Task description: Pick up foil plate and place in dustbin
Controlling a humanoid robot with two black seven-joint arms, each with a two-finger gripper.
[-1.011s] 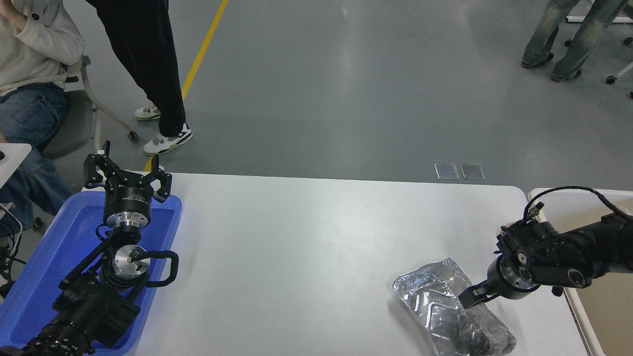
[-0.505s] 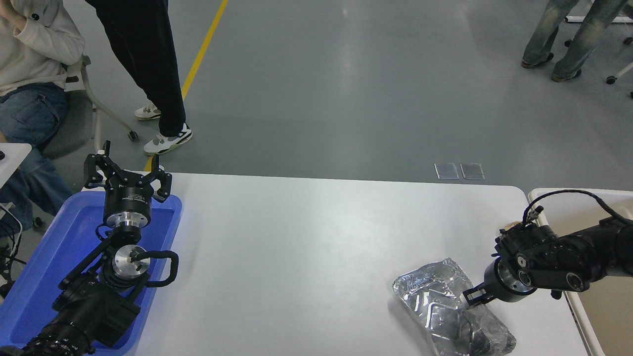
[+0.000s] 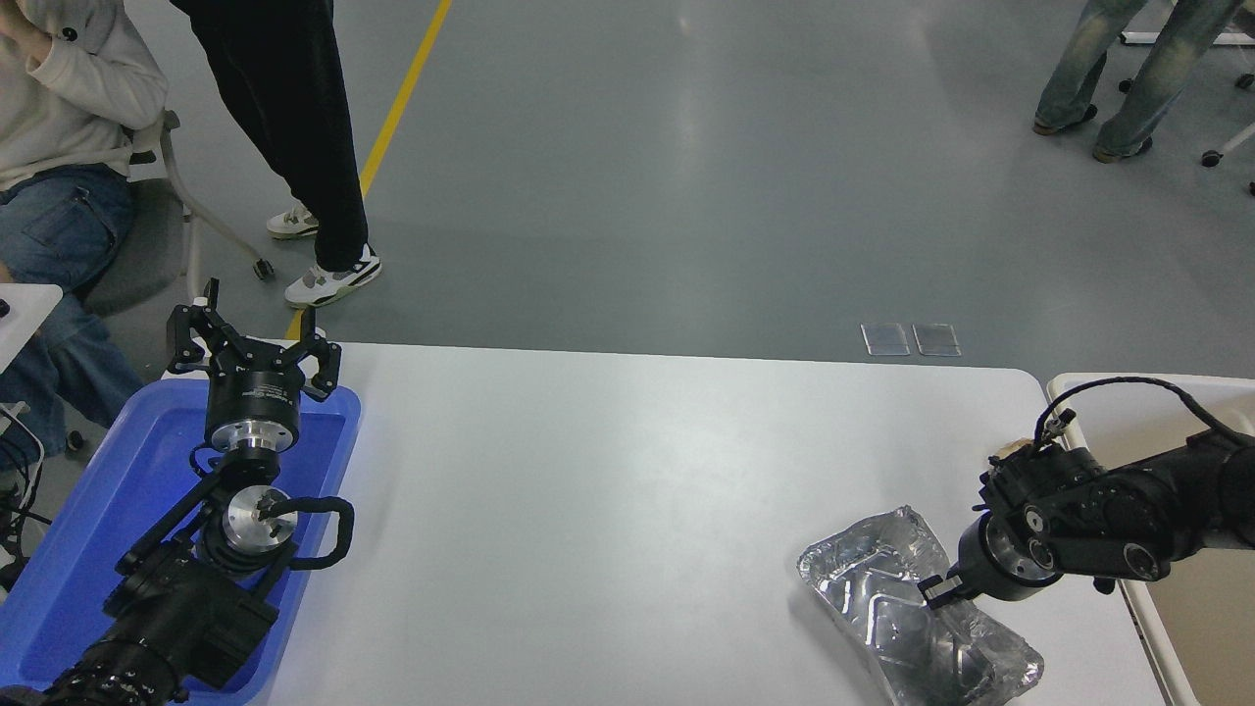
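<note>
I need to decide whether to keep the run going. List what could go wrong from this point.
1. The right gripper meets only the near edge of the foil plate; thin crinkled foil may bend or tear and slip out on lifting.
2. The plate reaches the table's front edge, so a nudge could push it off.
3. The dustbin's rim lies right beside; a drooping plate might catch on it.
</note>
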